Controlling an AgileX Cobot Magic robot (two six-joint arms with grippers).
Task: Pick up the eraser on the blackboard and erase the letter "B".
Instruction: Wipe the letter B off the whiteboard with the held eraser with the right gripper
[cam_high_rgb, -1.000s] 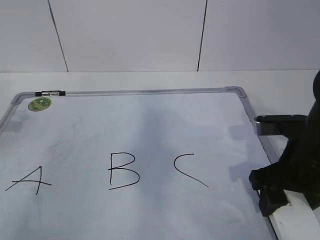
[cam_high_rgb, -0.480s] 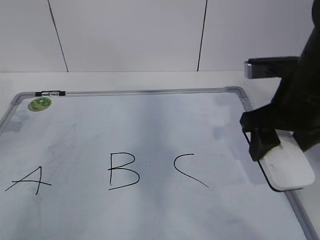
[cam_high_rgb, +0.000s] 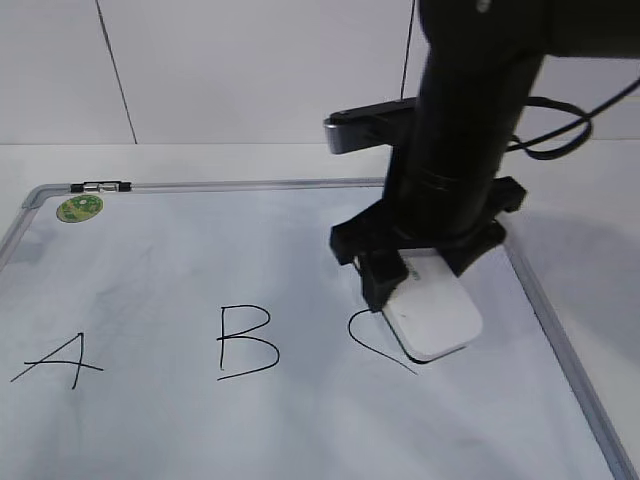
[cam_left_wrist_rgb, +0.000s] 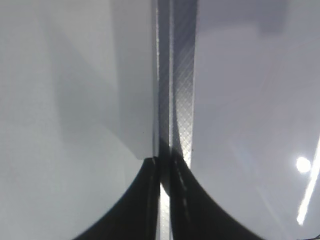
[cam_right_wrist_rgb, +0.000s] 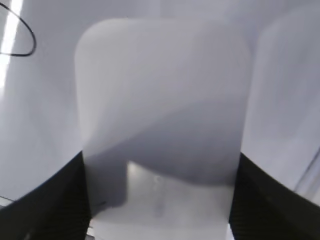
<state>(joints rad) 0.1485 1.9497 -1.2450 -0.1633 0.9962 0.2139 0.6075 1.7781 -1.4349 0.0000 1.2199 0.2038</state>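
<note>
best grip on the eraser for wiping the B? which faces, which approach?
Pinch the eraser across its two long sides, coming from above at its rear end. It is a rounded oblong with a flat underside, so this leaves the bottom free to meet the blackboard. The right gripper holds it just so, over the C, right of the B.

Lab bench | blackboard (cam_high_rgb: 300, 420) on white table (cam_high_rgb: 300, 158) | panelled wall (cam_high_rgb: 250, 70)

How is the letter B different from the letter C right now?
The letter B is fully in view with nothing over it; the letter C is partly hidden by the eraser in the right tool. The B is an upright with two bowls; the C is an open curve. Both are thin black marks on the blackboard.
</note>
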